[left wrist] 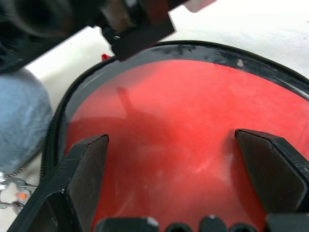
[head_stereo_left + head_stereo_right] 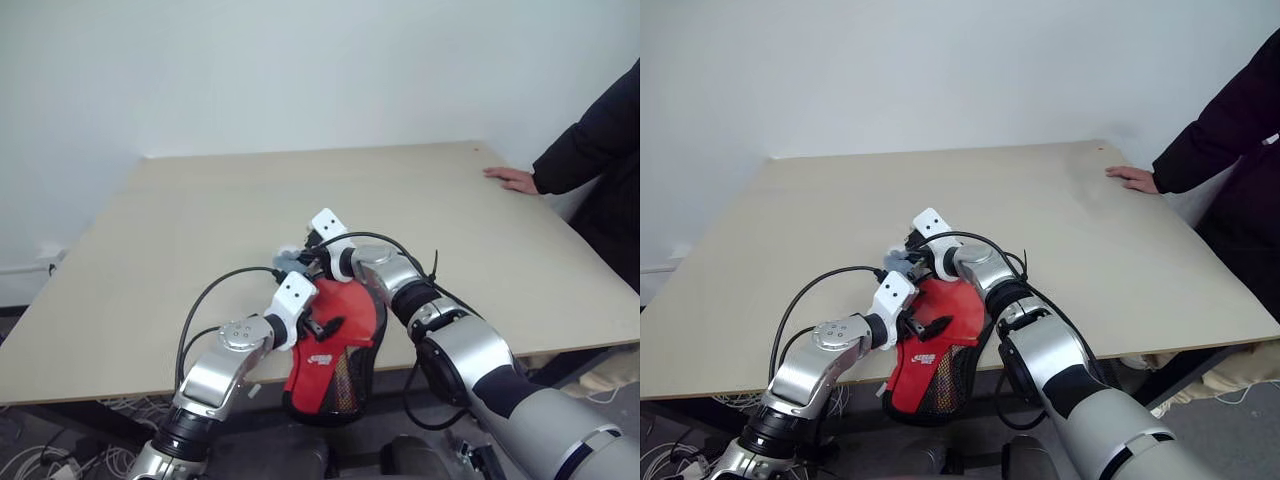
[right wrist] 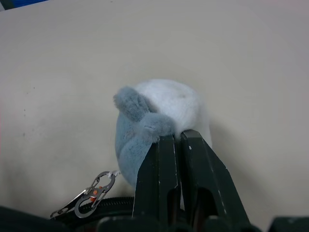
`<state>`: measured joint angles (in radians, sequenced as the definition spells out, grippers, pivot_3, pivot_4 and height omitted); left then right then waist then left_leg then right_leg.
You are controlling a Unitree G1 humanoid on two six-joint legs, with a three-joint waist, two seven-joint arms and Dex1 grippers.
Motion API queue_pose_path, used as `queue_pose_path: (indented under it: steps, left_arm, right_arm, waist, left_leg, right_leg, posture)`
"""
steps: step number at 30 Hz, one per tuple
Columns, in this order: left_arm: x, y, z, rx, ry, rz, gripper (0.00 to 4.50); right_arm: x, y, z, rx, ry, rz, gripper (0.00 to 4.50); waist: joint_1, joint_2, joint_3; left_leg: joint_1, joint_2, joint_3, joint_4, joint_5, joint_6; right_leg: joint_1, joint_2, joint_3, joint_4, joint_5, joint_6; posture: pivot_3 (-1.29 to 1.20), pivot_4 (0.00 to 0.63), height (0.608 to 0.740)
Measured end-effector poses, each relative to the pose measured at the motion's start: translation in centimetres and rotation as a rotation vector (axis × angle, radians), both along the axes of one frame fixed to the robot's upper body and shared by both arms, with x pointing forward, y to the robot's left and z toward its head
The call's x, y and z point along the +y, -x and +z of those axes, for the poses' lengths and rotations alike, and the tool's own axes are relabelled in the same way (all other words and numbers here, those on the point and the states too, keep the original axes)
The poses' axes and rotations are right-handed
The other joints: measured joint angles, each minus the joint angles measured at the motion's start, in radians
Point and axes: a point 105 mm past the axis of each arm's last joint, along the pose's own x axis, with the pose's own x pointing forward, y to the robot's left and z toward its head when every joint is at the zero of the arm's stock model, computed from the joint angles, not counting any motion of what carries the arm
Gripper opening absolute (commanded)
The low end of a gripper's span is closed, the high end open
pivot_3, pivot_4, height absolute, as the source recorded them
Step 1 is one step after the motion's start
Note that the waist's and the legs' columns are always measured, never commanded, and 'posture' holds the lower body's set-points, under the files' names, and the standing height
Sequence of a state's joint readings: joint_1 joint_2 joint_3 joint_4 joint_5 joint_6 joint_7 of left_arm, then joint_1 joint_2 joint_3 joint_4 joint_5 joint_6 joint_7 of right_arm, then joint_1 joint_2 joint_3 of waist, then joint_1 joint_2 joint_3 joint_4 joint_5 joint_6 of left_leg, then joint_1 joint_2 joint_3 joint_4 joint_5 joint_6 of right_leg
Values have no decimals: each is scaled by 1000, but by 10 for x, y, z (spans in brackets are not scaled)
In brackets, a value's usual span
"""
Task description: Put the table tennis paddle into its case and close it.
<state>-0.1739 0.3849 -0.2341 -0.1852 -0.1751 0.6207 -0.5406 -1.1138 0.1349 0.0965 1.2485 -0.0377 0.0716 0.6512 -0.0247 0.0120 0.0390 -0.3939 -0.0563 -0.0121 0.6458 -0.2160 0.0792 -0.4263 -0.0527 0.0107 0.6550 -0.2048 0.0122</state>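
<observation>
The red case (image 2: pixel 335 350) lies at the tabletop's (image 2: pixel 200 220) near edge. The left gripper (image 1: pixel 176 164) has fingers spread over it; the right gripper (image 3: pixel 179 137) has fingers pressed together against a fluffy charm (image 3: pixel 159 116).

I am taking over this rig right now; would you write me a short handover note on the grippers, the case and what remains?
Left gripper: open, fingers spread over the red face of the case, not gripping it.
Right gripper: shut on the grey-white plush charm clipped by a small carabiner at the case's edge.
The case lies at the table's near edge, partly overhanging it. I cannot tell whether the paddle is inside.
A person's hand rests on the far right corner.
Left: confirm the paddle is inside and the zip fully closed.
</observation>
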Motion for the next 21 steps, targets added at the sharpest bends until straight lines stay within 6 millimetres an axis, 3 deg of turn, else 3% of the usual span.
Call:
queue_pose_path:
  steps: [13, 21]
  left_arm:
    - [-4, 7, -1, 66, 28, -26, 4500]
    - [-4, 8, -1, 68, 25, -27, 4500]
  right_arm:
    - [-11, -16, -1, -43, 40, -180, 19]
    - [-16, -28, 11, -126, 65, -266, 19]
  waist:
    - [0, 0, 0]
    - [0, 0, 0]
  left_leg:
    - [0, 0, 0, 0, 0, 0]
    - [0, 0, 0, 0, 0, 0]
  right_leg:
    - [0, -1, 0, -1, -1, -2]
    - [0, -1, 0, -1, -1, -2]
  posture:
    - [0, 0, 721]
    - [0, 0, 721]
